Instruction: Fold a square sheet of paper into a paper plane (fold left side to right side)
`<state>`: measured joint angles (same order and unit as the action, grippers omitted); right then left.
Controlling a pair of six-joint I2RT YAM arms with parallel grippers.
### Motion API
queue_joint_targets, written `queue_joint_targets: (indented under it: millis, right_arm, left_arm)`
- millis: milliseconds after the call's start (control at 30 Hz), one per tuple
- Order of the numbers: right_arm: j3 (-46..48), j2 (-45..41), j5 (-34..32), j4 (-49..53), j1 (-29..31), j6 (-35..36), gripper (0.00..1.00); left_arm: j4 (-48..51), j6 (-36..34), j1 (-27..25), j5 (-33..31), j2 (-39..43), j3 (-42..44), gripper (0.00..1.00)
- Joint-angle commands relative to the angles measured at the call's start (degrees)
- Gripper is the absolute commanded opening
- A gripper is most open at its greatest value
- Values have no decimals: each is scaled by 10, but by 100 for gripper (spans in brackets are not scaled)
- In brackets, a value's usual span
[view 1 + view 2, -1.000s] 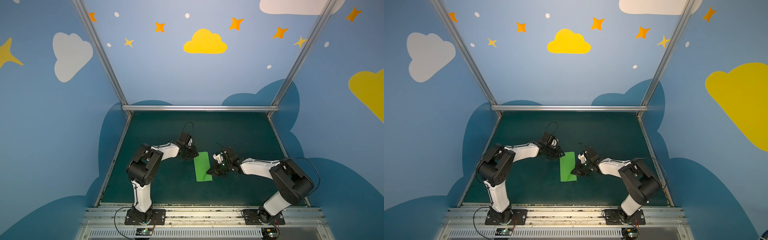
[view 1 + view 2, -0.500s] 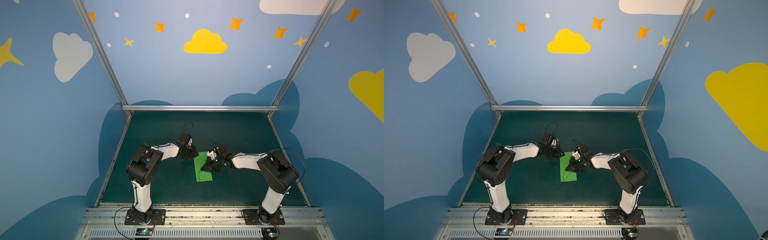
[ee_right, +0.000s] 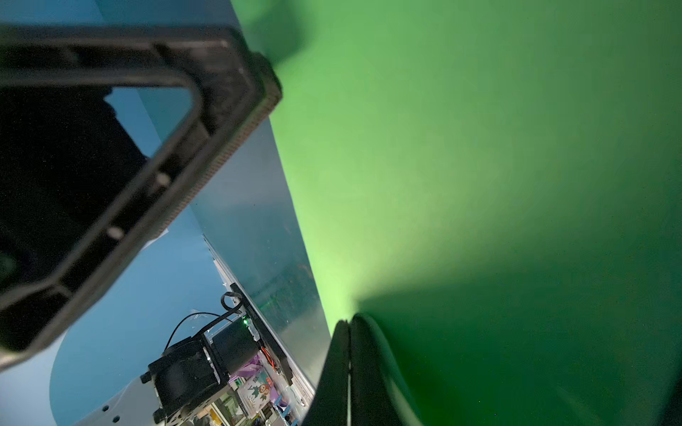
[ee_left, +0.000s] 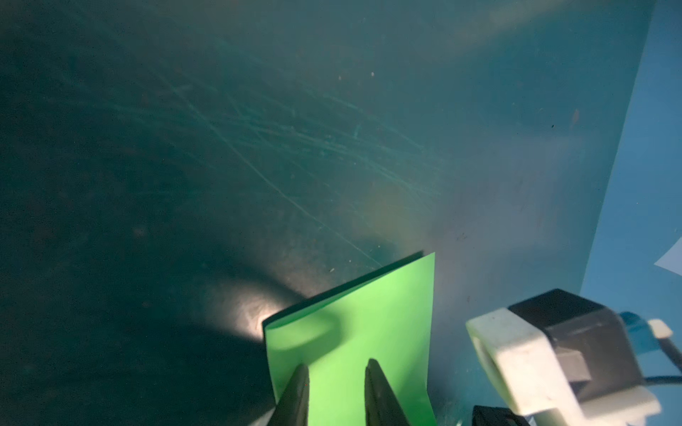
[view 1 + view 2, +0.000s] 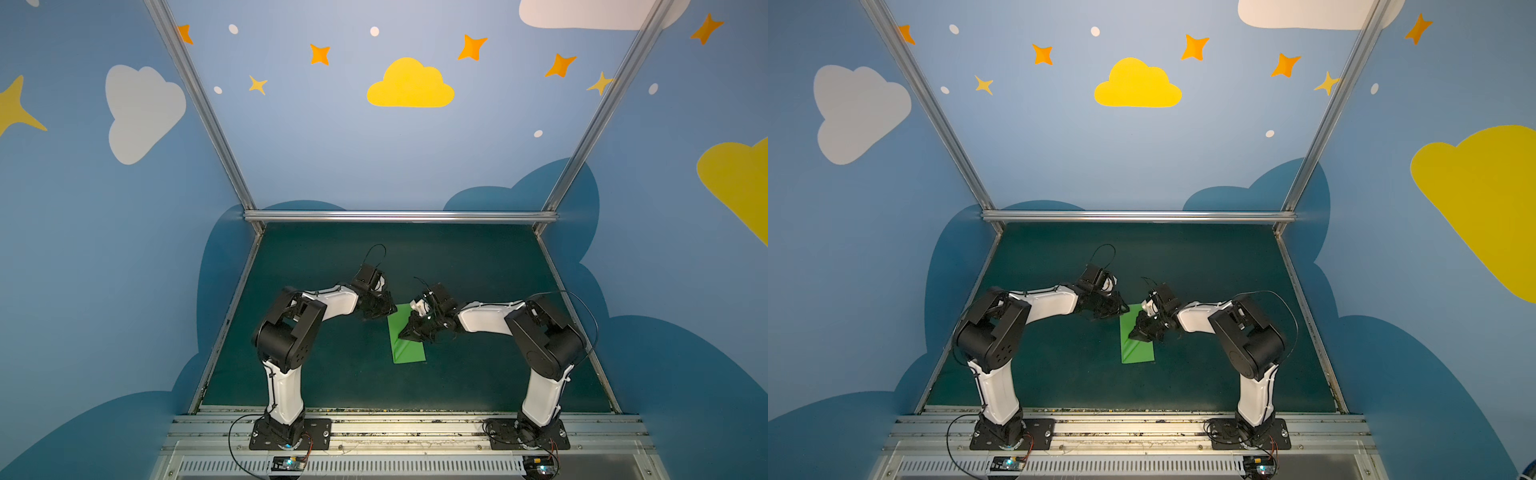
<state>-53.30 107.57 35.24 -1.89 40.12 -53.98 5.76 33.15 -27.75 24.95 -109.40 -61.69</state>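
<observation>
The square sheet of paper [image 5: 410,353] [image 5: 1139,353] lies on the dark mat as a bright green, narrow folded rectangle; its two layers show at the far edge [image 4: 369,321]. No paper plane is in view. My left gripper [image 5: 388,311] [image 5: 1121,309] sits at the sheet's far left corner. It is open, both fingertips [image 4: 300,372] over the green surface and nothing between them [image 4: 337,367]. My right gripper [image 5: 402,334] [image 5: 1131,336] is shut, its tips [image 3: 348,321] pinching a lifted corner of the top layer over the middle of the paper [image 3: 479,147].
The dark teal mat [image 5: 478,270] is bounded by aluminium rails at the back [image 5: 399,216] and sides, with blue walls beyond. The two grippers are close together over the sheet; the right wrist's white camera mount [image 4: 524,354] lies beside the left fingers.
My right gripper has slid leftward from the sheet's right edge onto its middle, staying shut. The left arm has barely moved.
</observation>
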Motion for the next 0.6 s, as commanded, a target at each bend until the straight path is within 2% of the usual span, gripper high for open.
queue_joint_targets:
  millis: [0, 567]
  right_arm:
    - [-17, 11, 7, 6, 2, 7, 0]
    - [-20, 31, 5, 1, 2, 5, 0]
  left_arm:
    - [25, -10, -5, -19, -38, 18, 28]
    - [26, -11, -6, -17, -40, 17, 27]
